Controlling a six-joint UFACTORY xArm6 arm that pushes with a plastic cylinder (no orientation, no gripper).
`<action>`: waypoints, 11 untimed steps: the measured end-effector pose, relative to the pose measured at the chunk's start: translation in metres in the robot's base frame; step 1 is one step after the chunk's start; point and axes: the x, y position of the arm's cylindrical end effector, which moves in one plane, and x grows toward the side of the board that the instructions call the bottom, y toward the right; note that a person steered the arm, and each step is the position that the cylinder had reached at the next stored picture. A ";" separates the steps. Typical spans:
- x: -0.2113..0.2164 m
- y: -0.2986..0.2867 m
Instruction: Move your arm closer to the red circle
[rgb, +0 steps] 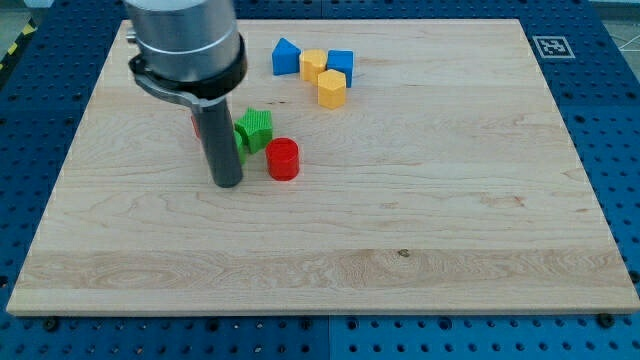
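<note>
While the rod stands near the centre-left of the worktop (450, 240), my tip (228, 185) rests just beside the red circle (283, 159), which lies at about two o'clock from it with a narrow strip of bare wood between them. No pincer is fitted to this arm, so there is no released or clenched state to record. A green block (256, 130) sits at roughly one o'clock from the tip, close against the rod's side and nearly touching the red circle at its eleven o'clock. A sliver of another red block (195, 126) shows behind the rod at its nine o'clock; its shape cannot be made out. Well apart, toward one o'clock, stand a blue triangle (286, 57), two yellow blocks (331, 88) and a blue cube (341, 62). Judgement: the approach is nearly complete. Risk: overshoot toward two o'clock would shove the circle away; drifting toward twelve would catch the green block and knock it into the target.
</note>
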 end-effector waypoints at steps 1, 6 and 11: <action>0.000 -0.005; 0.040 0.154; -0.016 0.108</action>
